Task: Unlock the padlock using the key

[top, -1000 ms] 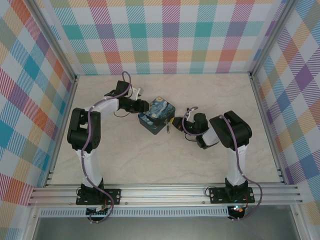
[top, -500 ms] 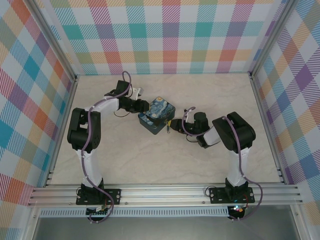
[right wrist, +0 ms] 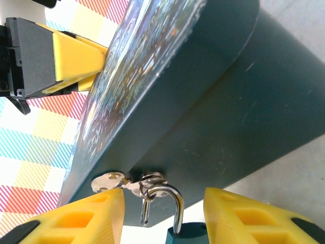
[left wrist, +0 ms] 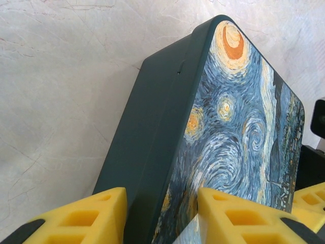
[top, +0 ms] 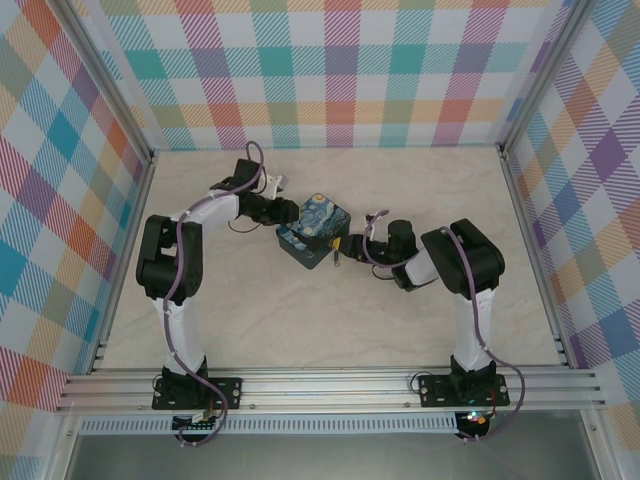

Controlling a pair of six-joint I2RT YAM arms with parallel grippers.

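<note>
Right gripper (right wrist: 163, 203) stands parted, its yellow fingers (right wrist: 86, 218) not closed on anything. The padlock (right wrist: 186, 237) hangs in the gap between them, its shackle hooked into a small ring against the dark side wall of the tin (right wrist: 218, 117) and its blue body back toward the palm. The tin's latch sits on that ring, just ahead of one fingertip and under the lid's edge. Left gripper (left wrist: 161, 206) is clamped on the tin's opposite end, one finger over the painted lid, the other on the dark wall side.
</note>
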